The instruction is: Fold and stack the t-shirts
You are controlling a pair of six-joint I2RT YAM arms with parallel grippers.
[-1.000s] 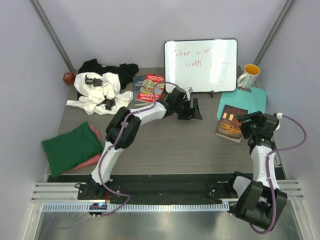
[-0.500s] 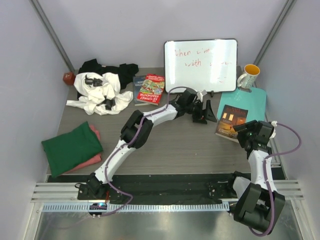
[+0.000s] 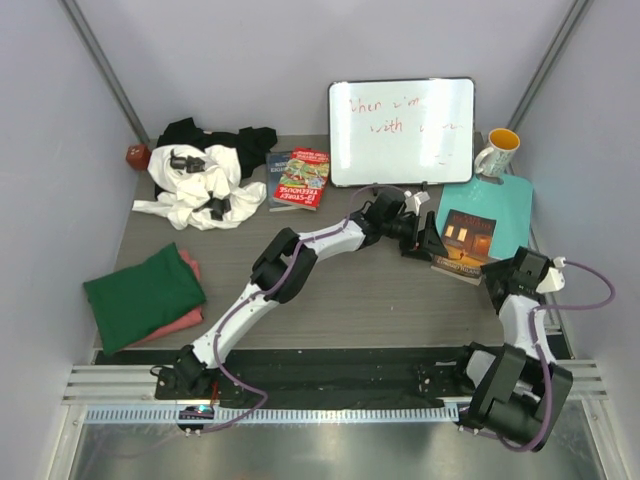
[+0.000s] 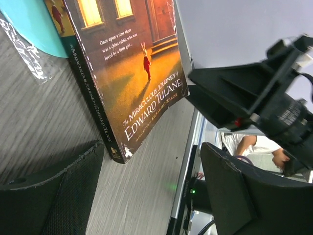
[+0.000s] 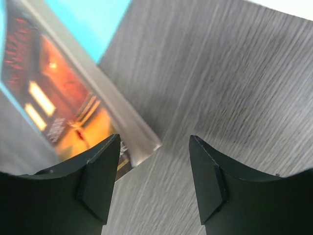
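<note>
From above, we see the t-shirts on the left of the worktop. A crumpled white shirt with black marks lies at the back against a black shirt. Nearer the arms, a folded green shirt sits on a pink shirt. Both arms are well apart from them, on the right. The left claw is just beside a book that lies partly on a teal mat, and the right claw is near the book's front corner. A whiteboard carries red handwriting; we make out "When" and "with". A red book has a title too small to read.

In the left wrist view, the left claw gapes wide with nothing between its fingers. The book's cover reads "The Miraculous Journey of Edward Tulane" and "Once upon a time there was a china rabbit who was loved by a little girl…".

In the right wrist view, the right claw is likewise spread and empty over the worktop and the book's corner. The book's corner lies just beside one finger, and its print is blurred here.
</note>
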